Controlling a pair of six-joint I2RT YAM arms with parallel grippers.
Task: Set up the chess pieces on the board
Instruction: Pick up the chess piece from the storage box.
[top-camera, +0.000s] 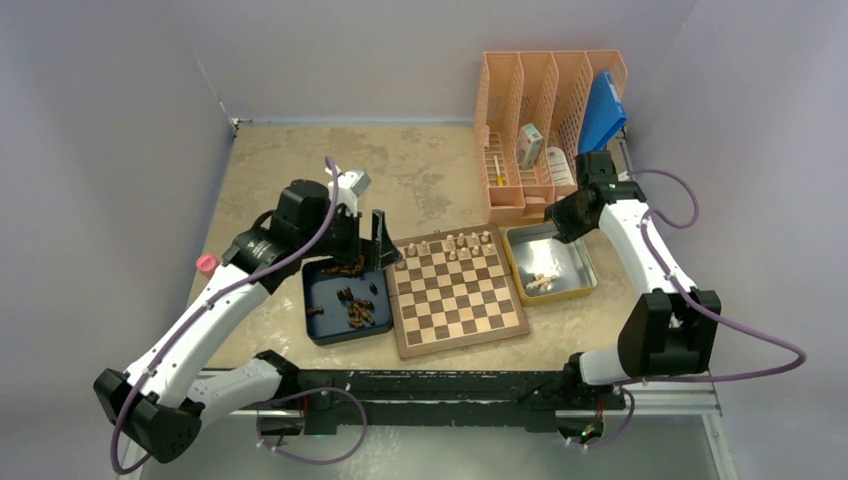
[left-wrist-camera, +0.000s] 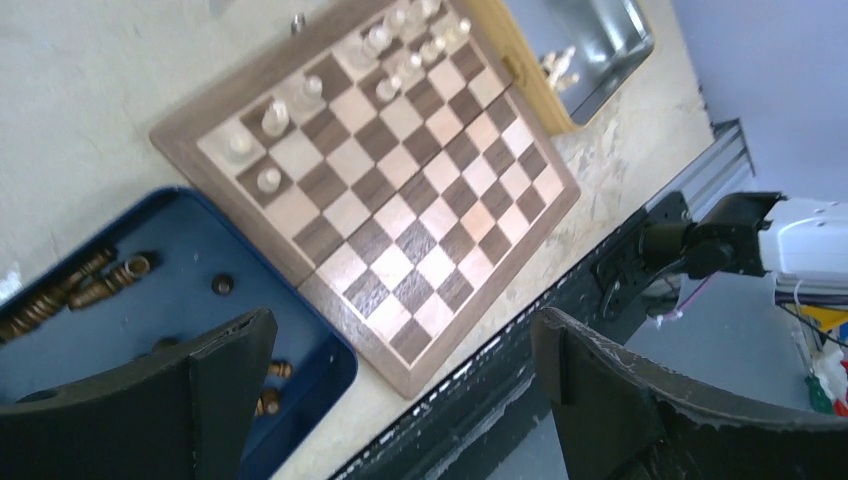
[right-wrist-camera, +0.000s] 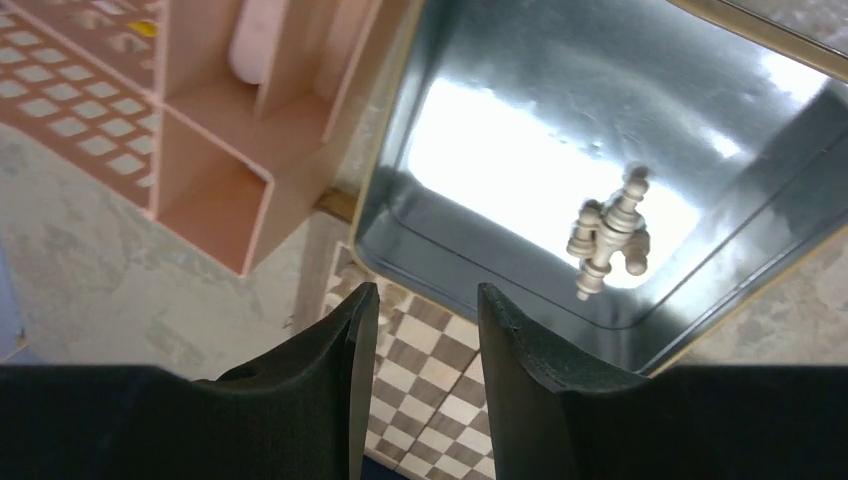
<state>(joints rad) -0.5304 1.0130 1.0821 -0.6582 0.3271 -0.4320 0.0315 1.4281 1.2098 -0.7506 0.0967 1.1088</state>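
The board (top-camera: 455, 292) lies mid-table, with several pale chess pieces (top-camera: 452, 244) standing on its two far rows. More pale pieces (top-camera: 542, 282) lie in the yellow tray (top-camera: 580, 262) to its right. Dark pieces (top-camera: 355, 305) lie loose in the dark blue tray (top-camera: 325, 325) on its left. My left gripper (top-camera: 378, 245) hangs over the blue tray's far right corner, wide open and empty (left-wrist-camera: 400, 335). My right gripper (top-camera: 556, 228) hovers over the yellow tray's far edge. It is partly open with nothing between its fingers (right-wrist-camera: 425, 300). Pale pieces (right-wrist-camera: 608, 235) lie ahead of it.
A peach organizer rack (top-camera: 545, 100) stands behind the yellow tray, holding a blue folder (top-camera: 603, 110) and a small white box (top-camera: 529, 145). A pink-capped object (top-camera: 207, 264) sits at the table's left edge. Grey walls close in on three sides.
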